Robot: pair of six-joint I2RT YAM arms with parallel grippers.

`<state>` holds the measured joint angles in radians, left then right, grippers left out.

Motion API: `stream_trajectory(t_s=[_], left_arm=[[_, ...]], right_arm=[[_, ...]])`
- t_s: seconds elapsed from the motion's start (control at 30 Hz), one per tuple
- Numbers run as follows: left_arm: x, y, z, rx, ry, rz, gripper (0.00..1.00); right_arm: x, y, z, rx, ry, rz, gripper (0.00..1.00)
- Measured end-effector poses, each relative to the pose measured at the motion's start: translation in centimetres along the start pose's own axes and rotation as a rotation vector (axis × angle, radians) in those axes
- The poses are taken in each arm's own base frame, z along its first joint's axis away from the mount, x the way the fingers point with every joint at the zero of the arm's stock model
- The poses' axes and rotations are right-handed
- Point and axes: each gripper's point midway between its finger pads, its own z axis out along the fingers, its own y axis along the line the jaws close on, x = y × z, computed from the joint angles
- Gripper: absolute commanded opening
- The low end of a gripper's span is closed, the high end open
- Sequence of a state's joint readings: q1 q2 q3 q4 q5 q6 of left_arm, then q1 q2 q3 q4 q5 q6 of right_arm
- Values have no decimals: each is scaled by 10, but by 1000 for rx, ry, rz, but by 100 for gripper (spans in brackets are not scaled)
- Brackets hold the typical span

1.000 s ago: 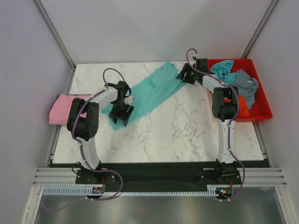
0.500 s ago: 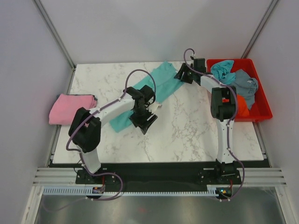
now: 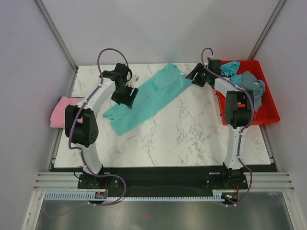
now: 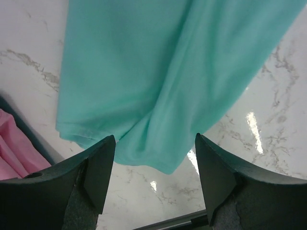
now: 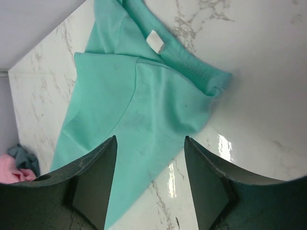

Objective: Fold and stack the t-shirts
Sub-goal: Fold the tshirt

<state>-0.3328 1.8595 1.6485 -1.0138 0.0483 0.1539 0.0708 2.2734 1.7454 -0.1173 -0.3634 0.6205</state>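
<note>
Left pincer (image 4: 154, 139) farther back, leftward

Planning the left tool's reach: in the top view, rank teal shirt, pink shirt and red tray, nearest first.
1. Teal shirt, right at the left tool.
2. Pink shirt, left edge.
3. Red tray, far right.

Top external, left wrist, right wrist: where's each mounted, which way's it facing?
Top external: above and behind the arm bases, looking down on the marble table; both arms show whole, with left hand and right hand.
Left wrist: on the left arm, looking down at the teal-green t-shirt; its open fingers frame the bottom.
Right wrist: on the right arm, looking down at the collar and white label; open fingers at the bottom.
Shared: both wrist views show that shirt, plus the pink t-shirt at lower left.
</note>
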Motion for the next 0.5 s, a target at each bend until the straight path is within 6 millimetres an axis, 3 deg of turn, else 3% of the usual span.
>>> stream_trajectory(t_s=[0.23,0.4,0.5], left_arm=[[21,39,33,-11,97,-118,74],[31,54,46,-15,136,-160,74],[36,63,52,-17,154,-183,73]], right_arm=[[8,-35,-10,25,17,188,66],[24,-38,4,7,57,234,66],[20,-33,11,-21,53,227,65]])
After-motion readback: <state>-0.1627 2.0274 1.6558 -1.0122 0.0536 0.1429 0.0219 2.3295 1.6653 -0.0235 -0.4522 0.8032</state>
